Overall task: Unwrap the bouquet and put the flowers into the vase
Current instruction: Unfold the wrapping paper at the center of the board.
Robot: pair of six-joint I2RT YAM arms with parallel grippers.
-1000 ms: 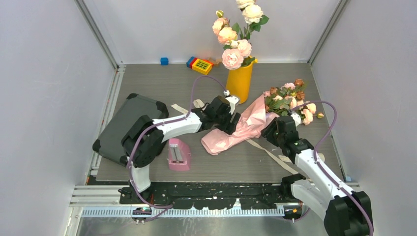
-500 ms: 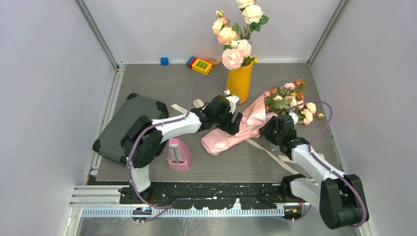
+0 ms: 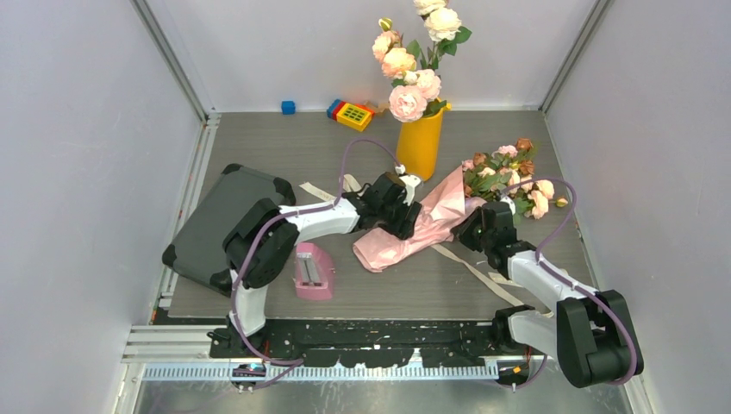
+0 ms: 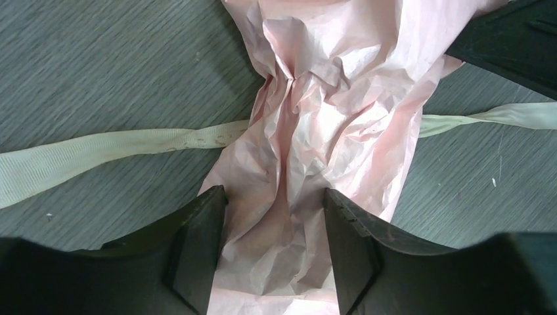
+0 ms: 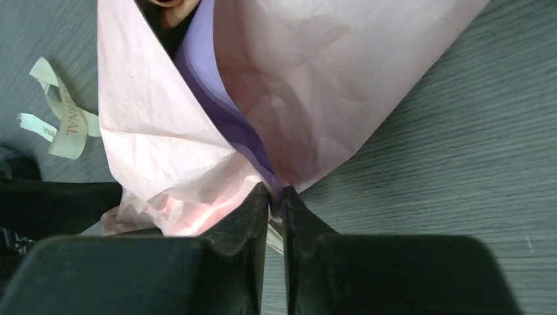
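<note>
Holdings, top view, 12 o'clock taken as the far wall.

1. Bouquet point(image 3: 435, 216): lying on its side at the middle of the grey counter point(image 3: 302, 155). Narrow end toward 8 o'clock, blooms toward 2 o'clock. Crinkled paper wrap point(image 4: 315, 118), pink outside, with a lilac layer showing inside the fold in the right wrist view.
2. Flowers point(image 3: 509, 177): small pink, peach and rust-brown roses with green leaves. They spill from the wide mouth of the wrap, at 4 o'clock of the vase.
3. Vase point(image 3: 420, 147): yellow-orange, upright, at 12 o'clock of the bouquet, near its upper edge. It holds a taller bunch of large pale roses point(image 3: 414, 60).
4. Ribbon point(image 4: 98, 147): beige, loose, flat on the counter. It passes beneath the wrap and comes out on both sides.
5. Left hand point(image 4: 274, 197): low over the narrow part of the wrap. Fingers spread, one on either side of the pink paper.
6. Right hand point(image 5: 276, 193): at the 4 o'clock side of the bouquet. Fingers pressed nearly together, pinching an edge of the paper wrap at their tips.
7. Grey case point(image 3: 224, 220): at 9 o'clock on the counter.
8. Pink block point(image 3: 313, 270): at 7 o'clock of the bouquet.
9. Toy bricks point(image 3: 352, 114): at 11 o'clock, against the back wall.
</note>
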